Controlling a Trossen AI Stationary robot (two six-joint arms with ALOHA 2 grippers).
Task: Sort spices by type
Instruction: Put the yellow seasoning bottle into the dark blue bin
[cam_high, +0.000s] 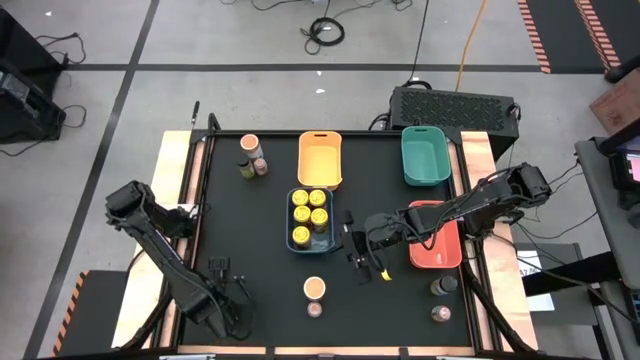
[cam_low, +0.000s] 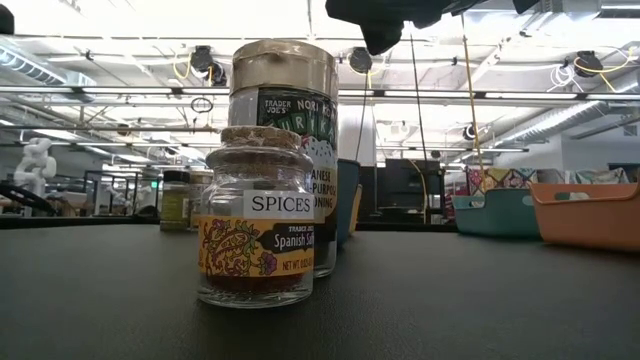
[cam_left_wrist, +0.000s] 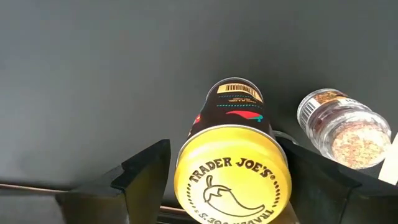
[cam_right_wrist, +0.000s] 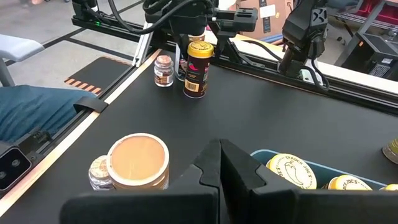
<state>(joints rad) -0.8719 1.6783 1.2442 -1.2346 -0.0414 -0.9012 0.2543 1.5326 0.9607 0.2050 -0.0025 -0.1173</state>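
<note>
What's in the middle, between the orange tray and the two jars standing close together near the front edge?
In the high view, the blue rectangular plastic tray, holding yellow-lidded spice jars, sits between the orange rectangular tray and the peach-topped tub with its small jar.

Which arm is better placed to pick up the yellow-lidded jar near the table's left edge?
Left. The left gripper hangs over the yellow-lidded jar, open, with one finger on each side. The right gripper is shut and far off, beside the blue tray.

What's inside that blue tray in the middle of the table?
The blue tray holds five yellow-lidded spice jars, upright in two rows, with one bare corner. Their lids hide the contents and the tray floor beneath them.
</note>
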